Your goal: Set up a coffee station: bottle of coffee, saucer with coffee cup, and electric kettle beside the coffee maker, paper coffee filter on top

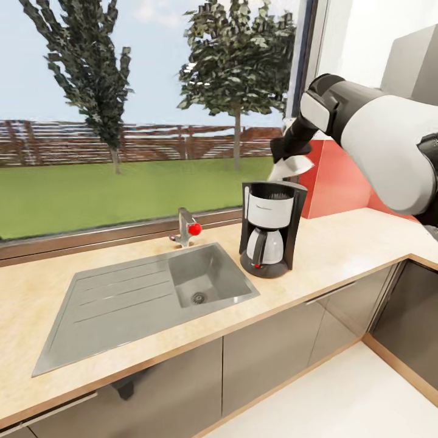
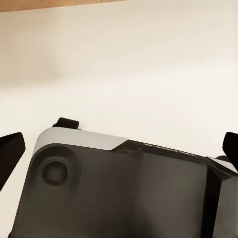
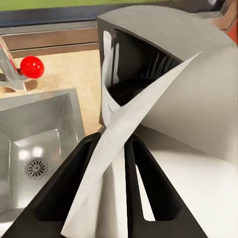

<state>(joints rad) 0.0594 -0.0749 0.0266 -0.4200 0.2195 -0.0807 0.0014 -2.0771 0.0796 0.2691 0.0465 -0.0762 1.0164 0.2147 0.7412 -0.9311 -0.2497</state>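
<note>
The right claw (image 3: 116, 173) is closed on the paper coffee filter (image 3: 134, 134), its two dark fingers (image 3: 64, 188) pinching the white sheet near its lower end so the pointed edge sticks out ahead. The head view puts it just above and behind the open top of the coffee maker (image 1: 272, 228), which stands on the light wood countertop (image 1: 340, 243) beside the steel sink (image 1: 146, 292). The filter looks thin, very light and floppy, easy to crease or let slip, so a pinch on a flat edge seems right, with a gentle release into the basket. The left claw's (image 2: 119, 148) finger tips sit wide apart at the frame edges, holding nothing
</note>
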